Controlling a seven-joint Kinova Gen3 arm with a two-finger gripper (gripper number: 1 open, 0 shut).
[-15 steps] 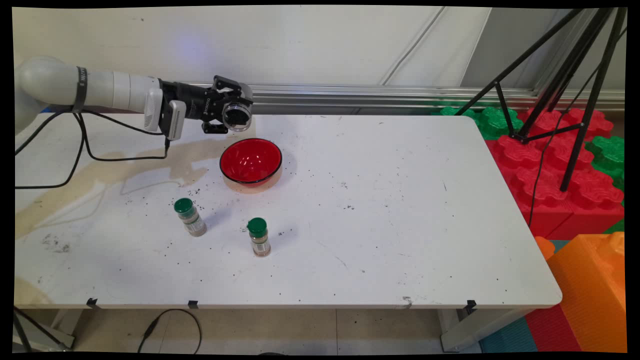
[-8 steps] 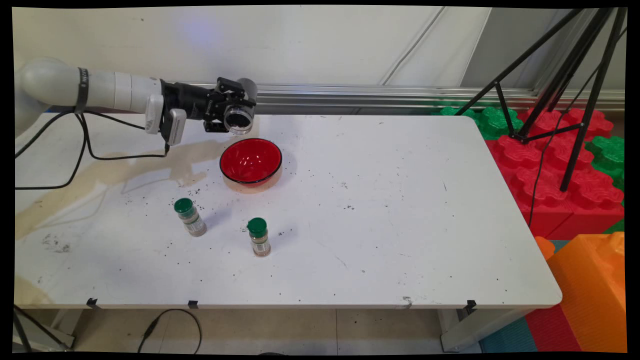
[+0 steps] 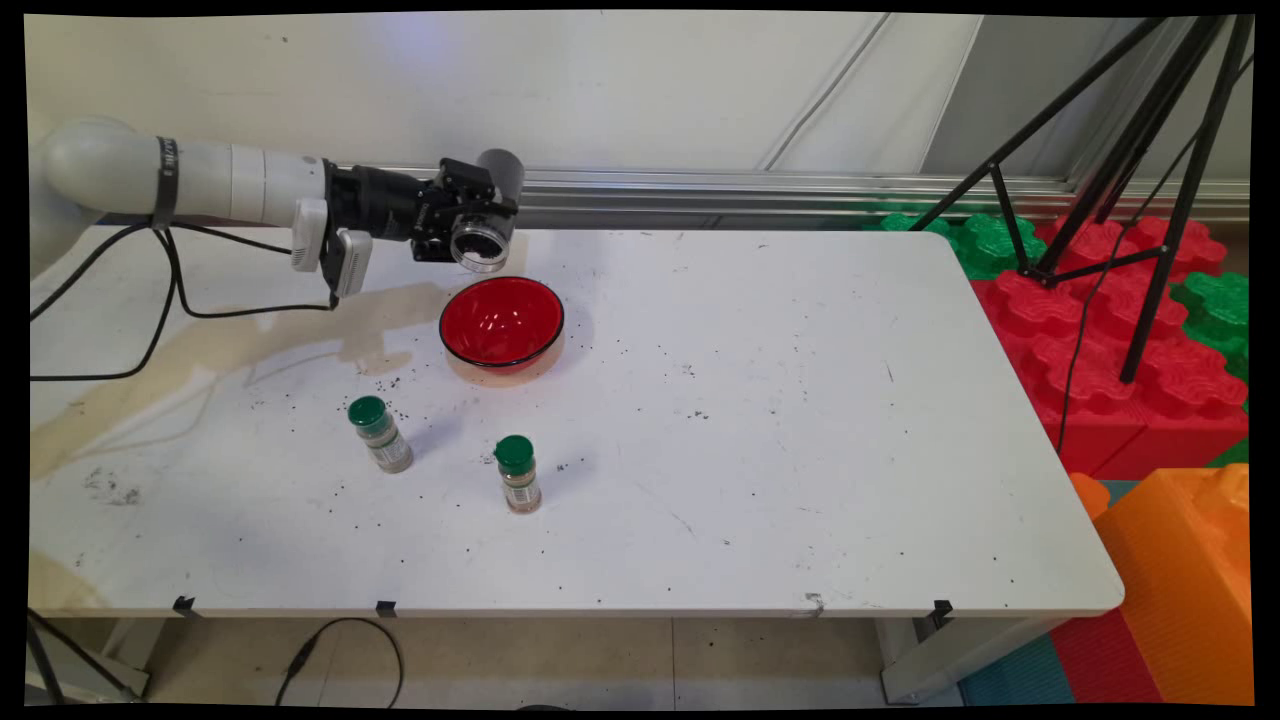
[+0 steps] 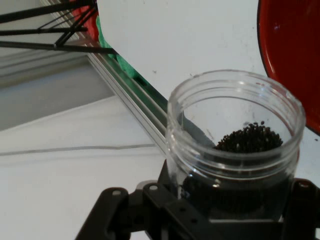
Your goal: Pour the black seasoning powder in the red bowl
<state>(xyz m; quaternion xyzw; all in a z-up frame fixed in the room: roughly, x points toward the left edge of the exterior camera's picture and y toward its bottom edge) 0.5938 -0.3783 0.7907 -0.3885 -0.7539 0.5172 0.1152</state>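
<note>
My gripper point(image 3: 470, 232) is shut on an open clear jar point(image 3: 483, 238) holding dark peppercorns. It hangs tilted, mouth down and forward, just above the far left rim of the red bowl point(image 3: 502, 322). In the hand view the jar point(image 4: 235, 150) fills the lower right, the dark grains point(image 4: 250, 139) heaped against its lower wall near the mouth, and the bowl's red rim point(image 4: 295, 60) shows at the right edge. The bowl looks empty inside.
Two green-capped spice jars stand in front of the bowl, one on the left point(image 3: 379, 433), one on the right point(image 3: 518, 473). Dark specks are scattered on the white table point(image 3: 800, 450). A black tripod point(image 3: 1130, 190) and coloured foam blocks point(image 3: 1120, 340) stand to the right.
The gripper has rolled, tipping the jar's mouth further down toward the bowl, and shifted slightly right.
</note>
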